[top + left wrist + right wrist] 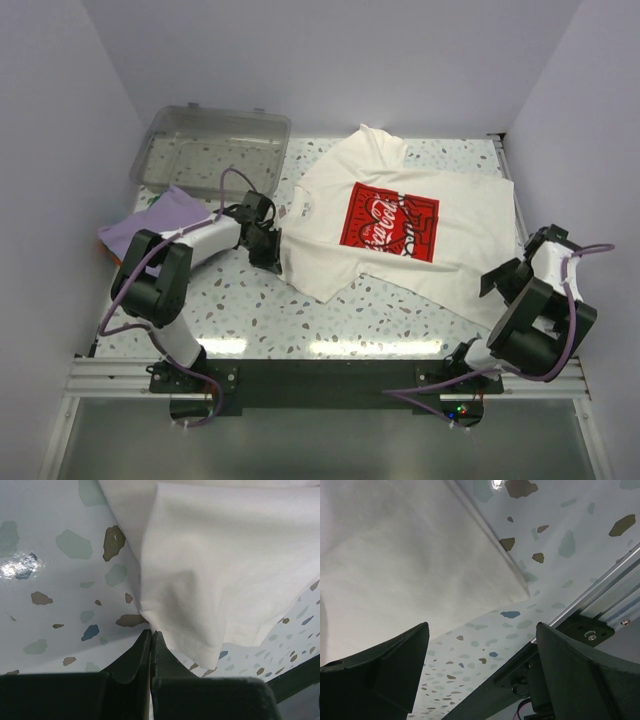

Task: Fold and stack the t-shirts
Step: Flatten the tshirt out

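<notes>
A cream-white t-shirt (400,195) with a red square logo lies spread flat across the middle of the table. My left gripper (268,247) is at its left sleeve. In the left wrist view that gripper (151,631) is shut, and the sleeve's edge (210,580) puckers into its tips. A lavender t-shirt (160,225) lies bunched at the table's left edge, behind the left arm. My right gripper (515,262) hangs open near the white shirt's right hem. In the right wrist view the gripper (482,626) has bare table between its fingers, and the hem corner (517,590) lies just beyond.
A clear plastic bin (210,150) stands at the back left, next to the lavender shirt. A metal rail (600,595) runs along the table's front edge, close to the right gripper. White walls close in the table on three sides.
</notes>
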Robot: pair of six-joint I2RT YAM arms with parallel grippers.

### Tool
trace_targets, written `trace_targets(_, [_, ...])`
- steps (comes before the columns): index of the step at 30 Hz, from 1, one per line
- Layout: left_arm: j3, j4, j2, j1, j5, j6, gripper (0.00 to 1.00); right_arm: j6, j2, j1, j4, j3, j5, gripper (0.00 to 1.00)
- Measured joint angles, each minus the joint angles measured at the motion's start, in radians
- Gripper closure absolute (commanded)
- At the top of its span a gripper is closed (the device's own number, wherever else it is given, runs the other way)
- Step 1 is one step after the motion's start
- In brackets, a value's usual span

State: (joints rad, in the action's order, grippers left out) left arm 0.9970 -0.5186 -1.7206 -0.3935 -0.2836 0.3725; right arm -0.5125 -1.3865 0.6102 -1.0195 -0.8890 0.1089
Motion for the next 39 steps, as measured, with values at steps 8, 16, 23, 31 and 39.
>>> trace_targets(8, [0.014,-0.017,0.015,0.000,-0.008,0.001,1.00,-0.078,0.000,0.032,-0.009,0.055,0.011,0.20])
trace_targets(16, [0.024,-0.023,0.030,0.000,-0.020,0.002,1.00,-0.151,0.003,0.039,-0.005,0.076,0.087,0.26])
trace_targets(23, [0.025,-0.024,0.030,0.003,-0.023,0.002,1.00,-0.216,0.008,0.039,0.025,0.116,0.111,0.32])
trace_targets(31, [0.026,-0.033,0.033,0.014,-0.023,0.001,1.00,-0.270,0.010,0.039,0.073,0.183,0.142,0.45])
trace_targets(39, [0.026,-0.049,0.043,0.033,-0.023,0.001,1.00,-0.292,0.005,0.039,0.137,0.194,0.163,0.56])
